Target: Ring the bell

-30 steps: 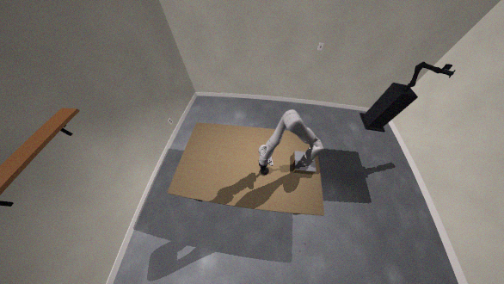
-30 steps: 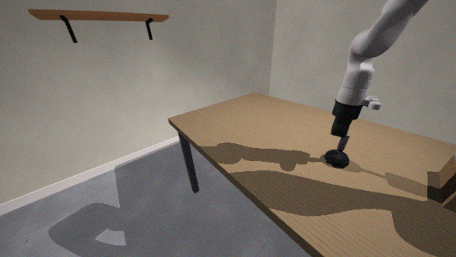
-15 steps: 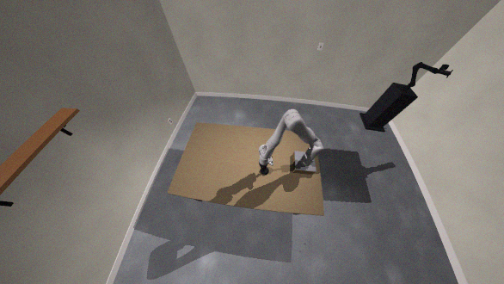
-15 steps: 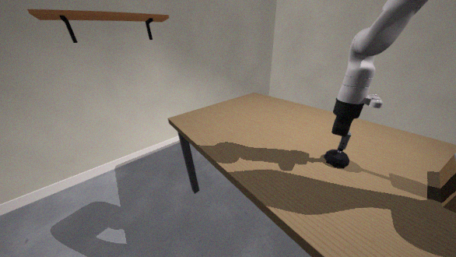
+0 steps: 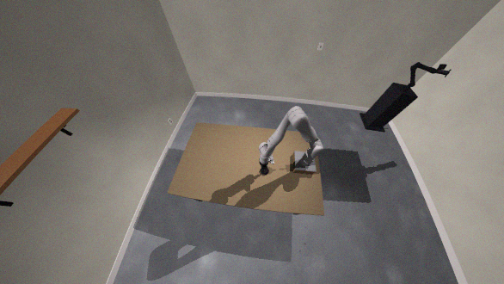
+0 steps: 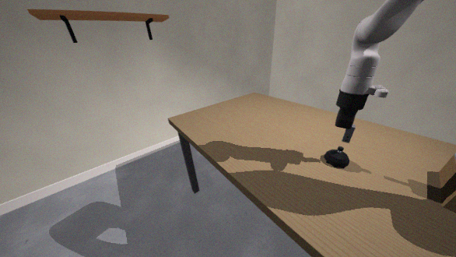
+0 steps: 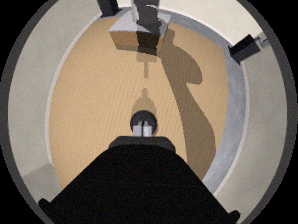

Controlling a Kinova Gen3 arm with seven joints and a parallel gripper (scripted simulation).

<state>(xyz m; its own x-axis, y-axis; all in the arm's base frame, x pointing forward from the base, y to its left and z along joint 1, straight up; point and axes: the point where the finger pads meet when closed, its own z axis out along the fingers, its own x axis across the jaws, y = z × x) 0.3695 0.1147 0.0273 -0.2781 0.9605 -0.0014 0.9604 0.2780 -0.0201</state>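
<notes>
Gripper points straight down, fingers drawn together to a narrow slit with nothing between them. Its tip hangs above the bell with a visible gap in the exterior view; no contact with the button, which stands proud of the dome.

Bell: small, dark, dome-shaped, sitting on the wooden counter, roughly mid-surface and well in from every edge. From the top view it shows as a dark spot directly under the wrist. In the wrist view the bell sits just beyond the dark gripper body that fills the lower half of the picture (the two pale fingertips show side by side against it).

Arm: white, arched up from its base block near the counter's right edge in the top view, then bent down to the gripper. A small white tab projects from the wrist.

Long shadows of arm and bell fall across the counter toward the near edge.

Surroundings: grey floor, pale walls, a wooden wall shelf on two black brackets, and a dark box-shaped stand with a jointed black arm in the far corner.
</notes>
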